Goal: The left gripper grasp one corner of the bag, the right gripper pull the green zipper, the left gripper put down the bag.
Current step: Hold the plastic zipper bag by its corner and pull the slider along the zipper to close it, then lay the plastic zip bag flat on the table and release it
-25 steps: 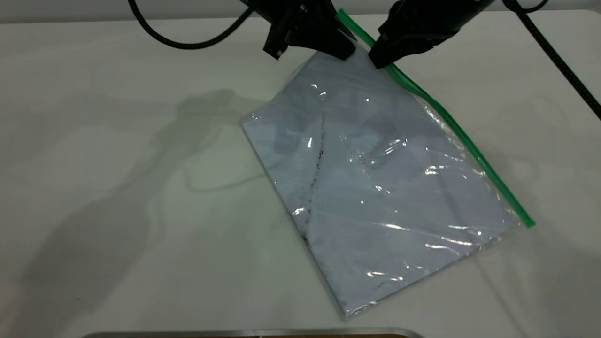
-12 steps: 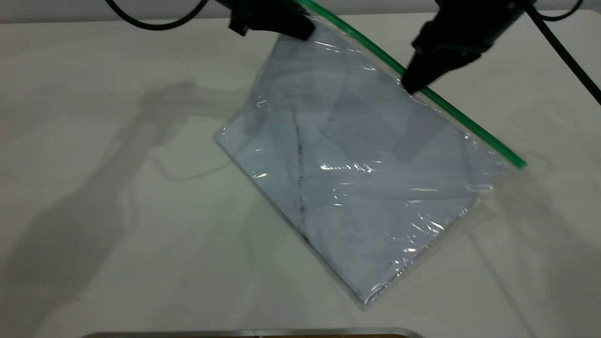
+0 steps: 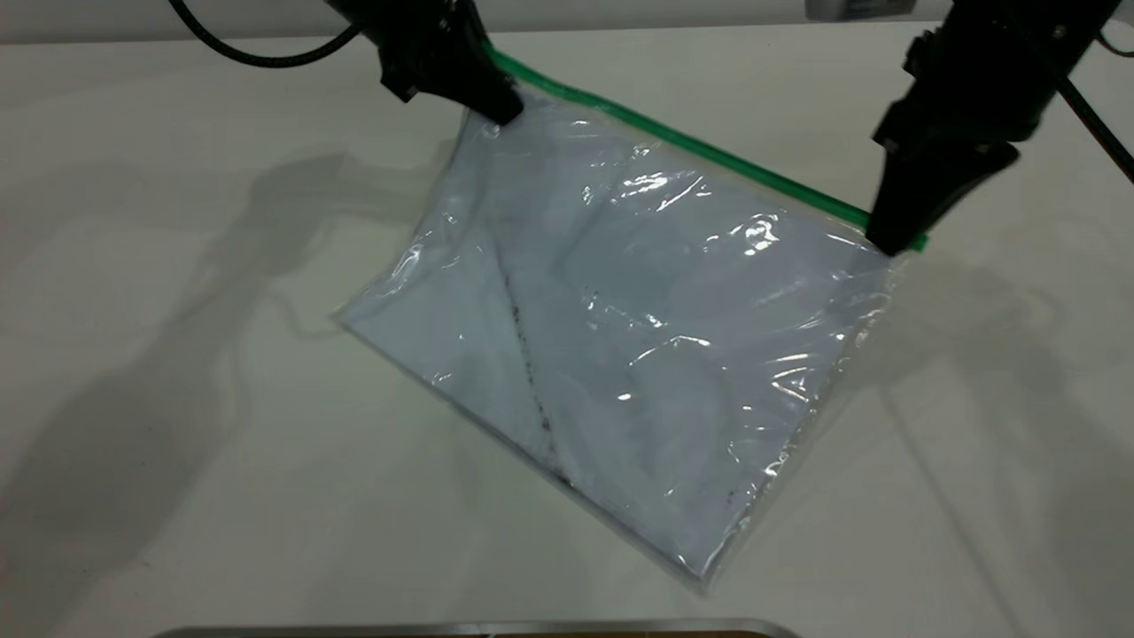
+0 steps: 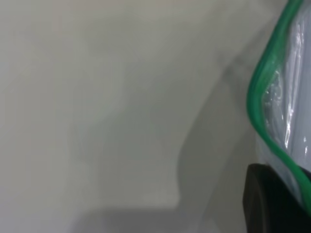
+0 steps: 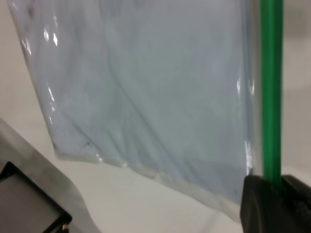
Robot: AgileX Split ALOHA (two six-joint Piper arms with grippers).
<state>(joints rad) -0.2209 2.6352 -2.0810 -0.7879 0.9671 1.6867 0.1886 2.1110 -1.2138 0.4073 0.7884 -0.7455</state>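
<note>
Bag hangs tilted above the table, gripped at 2 points along its upper edge, with its lower corner at about 6 o'clock of the exterior view touching or just above the surface; I cannot tell which. The left gripper, at 11 o'clock, is pressed together on the upper left corner. The right gripper, at 2 o'clock, pinches the green zipper at its far right end, both jaws closed around the strip in the right wrist view. The zipper runs taut and nearly straight between the 2 grippers.

Open table lies wide at 9 o'clock and at 3 o'clock of the bag, less at 6 o'clock, where a grey metallic edge borders the frame.

The bag is clear, crinkled plastic with bright glare streaks, white paper inside, and 1 dark smudge line running diagonally. The table is smooth, matt, off-white and carries soft shadows of both arms. Black braided cable curves behind the left arm.
</note>
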